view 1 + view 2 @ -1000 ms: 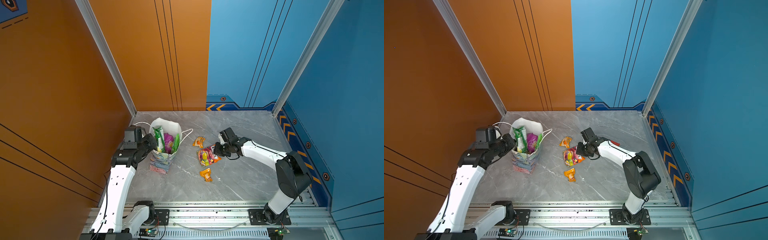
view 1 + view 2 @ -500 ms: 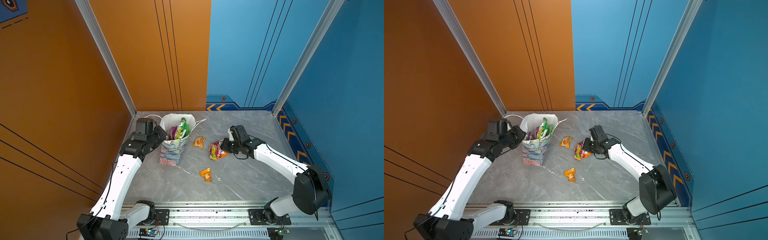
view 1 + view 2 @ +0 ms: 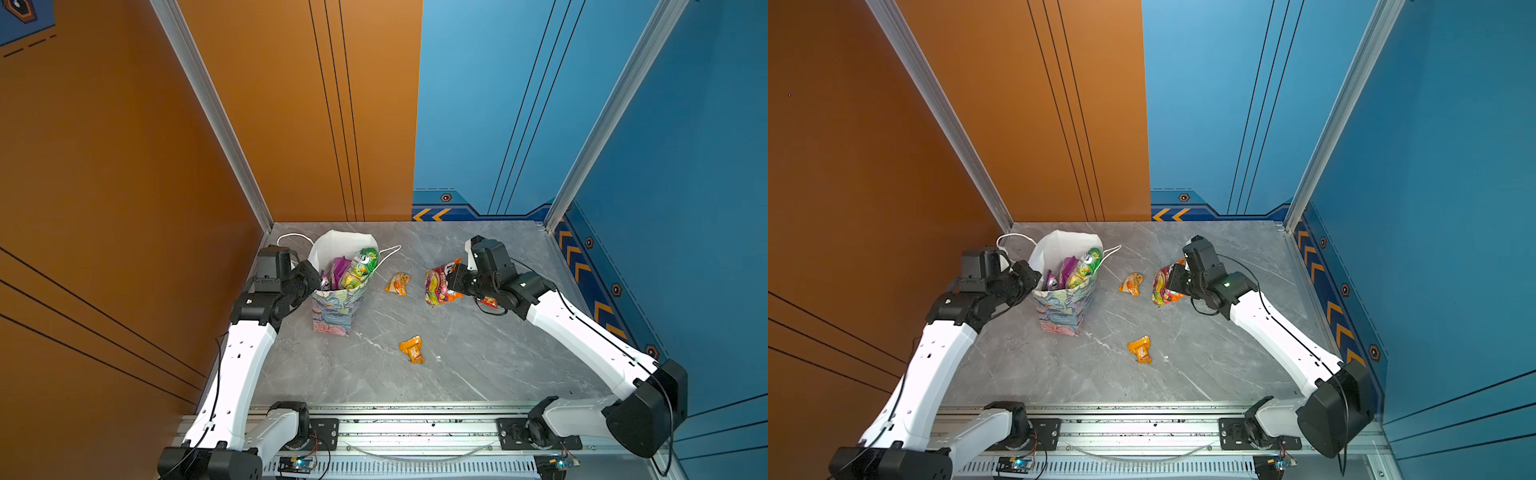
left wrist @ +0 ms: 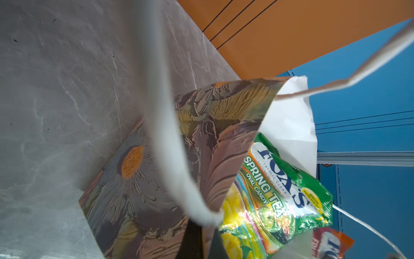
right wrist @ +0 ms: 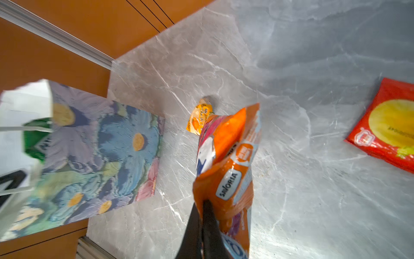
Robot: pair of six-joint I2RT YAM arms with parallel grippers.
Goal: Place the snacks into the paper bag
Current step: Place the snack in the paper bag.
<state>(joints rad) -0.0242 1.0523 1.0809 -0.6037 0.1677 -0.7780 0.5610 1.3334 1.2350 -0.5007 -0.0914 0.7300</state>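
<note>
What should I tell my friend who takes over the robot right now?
Left gripper: shut on the paper bag rim, holding it upright.
Right gripper: shut on the multicoloured packet, apart from the bag.
Done: a green packet and a purple packet stick out of the bag; more may be hidden.
Left: bag the held packet, then the two small orange packets and the red packet on the table.

White links (image 3: 245,365), black joints (image 3: 640,419), black fingers (image 5: 210,224), thin black cables (image 3: 217,365).
</note>
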